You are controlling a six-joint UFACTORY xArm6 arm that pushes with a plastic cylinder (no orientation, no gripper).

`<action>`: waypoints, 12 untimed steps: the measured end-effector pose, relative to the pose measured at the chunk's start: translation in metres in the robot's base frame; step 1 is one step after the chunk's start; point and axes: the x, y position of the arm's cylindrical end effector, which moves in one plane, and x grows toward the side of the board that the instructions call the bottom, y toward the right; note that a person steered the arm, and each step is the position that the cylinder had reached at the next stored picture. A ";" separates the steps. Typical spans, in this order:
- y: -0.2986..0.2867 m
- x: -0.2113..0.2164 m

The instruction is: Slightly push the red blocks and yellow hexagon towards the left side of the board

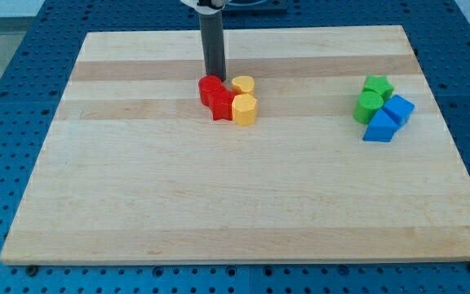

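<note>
My tip (pixel 215 76), a plain dark rod end with no jaws to spread or pinch, stands just beyond the red cylinder (pixel 210 87).

The red star (pixel 222 105) touches the yellow hexagon (pixel 245 109); a yellow heart (pixel 242 84) lies behind. All are smooth and matte on the pale grained wooden board (pixel 137 196), with open wood leftward. Green and blue blocks cluster far right.

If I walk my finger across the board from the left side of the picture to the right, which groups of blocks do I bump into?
Red blocks with my tip just behind them → yellow blocks → green blocks → blue blocks.
</note>
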 end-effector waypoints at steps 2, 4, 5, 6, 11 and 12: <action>0.082 -0.033; 0.112 0.060; 0.082 0.065; 0.077 0.065; 0.051 0.113; 0.055 0.113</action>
